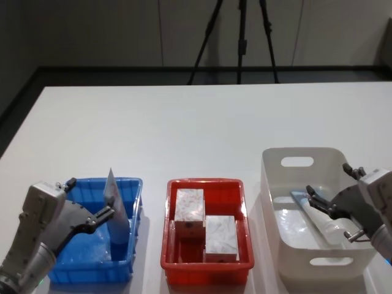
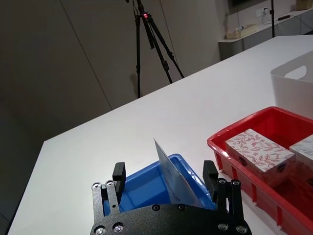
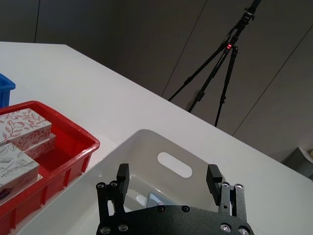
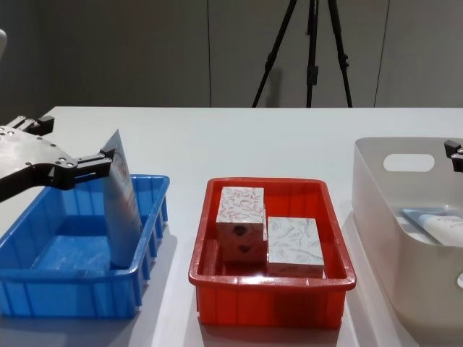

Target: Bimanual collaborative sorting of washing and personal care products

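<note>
A pale-blue squeeze tube [image 1: 116,211] stands on end in the blue bin [image 1: 131,184], leaning on its right wall. My left gripper [image 1: 90,197] is open at the tube's top; in the left wrist view the tube [image 2: 176,178] rises between the wide-apart fingers [image 2: 119,174], and in the chest view one fingertip [image 4: 108,155] sits against the tube [image 4: 121,210]. Two white boxes, one with a red leafy pattern [image 1: 190,205] [image 1: 220,236] and one with a grey pattern, lie in the red bin [image 1: 205,182]. A second tube [image 1: 318,217] lies in the white bin [image 1: 297,153], under my open right gripper [image 1: 329,182].
The three bins stand in a row along the table's front edge, blue on the left, red in the middle, white on the right. Bare white tabletop [image 1: 202,122] stretches behind them. A black tripod [image 1: 242,37] stands on the floor past the far edge.
</note>
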